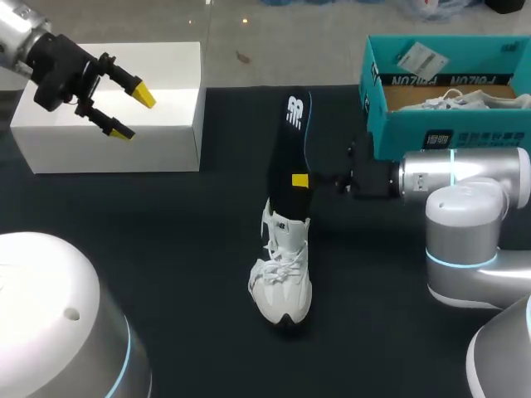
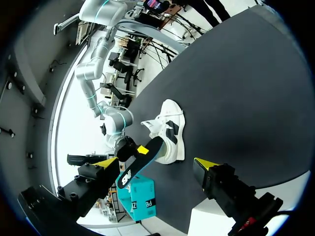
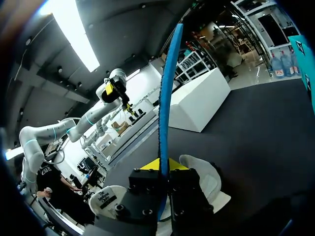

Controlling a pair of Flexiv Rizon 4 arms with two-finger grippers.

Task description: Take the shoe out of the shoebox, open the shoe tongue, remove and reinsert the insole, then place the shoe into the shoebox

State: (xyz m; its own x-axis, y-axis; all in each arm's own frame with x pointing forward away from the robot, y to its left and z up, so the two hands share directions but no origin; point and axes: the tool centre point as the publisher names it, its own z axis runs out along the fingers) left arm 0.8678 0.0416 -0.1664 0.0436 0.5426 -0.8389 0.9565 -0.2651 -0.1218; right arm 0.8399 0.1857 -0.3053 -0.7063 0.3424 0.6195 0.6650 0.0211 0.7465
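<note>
The shoe (image 1: 282, 278) stands mid-worktop (image 1: 166, 249), out of the shoebox (image 1: 448, 137) at the far right corner; the right end effector (image 1: 302, 181) is clamped on the insole (image 1: 290, 141), upright at its opening, likely for removal or reinsertion. The left wrist shows the left end effector (image 2: 157, 164) spread apart, well clear of the shoe. The right wrist shows the insole edge-on in the grip, above the shoe.

Matt black table (image 1: 166, 240), smooth white shoe (image 1: 282, 286) with cloth laces, matt black insole (image 1: 290, 149), teal cardboard shoebox (image 1: 481, 133), smooth white box (image 1: 166, 149), glossy silver arm (image 1: 465, 178).
</note>
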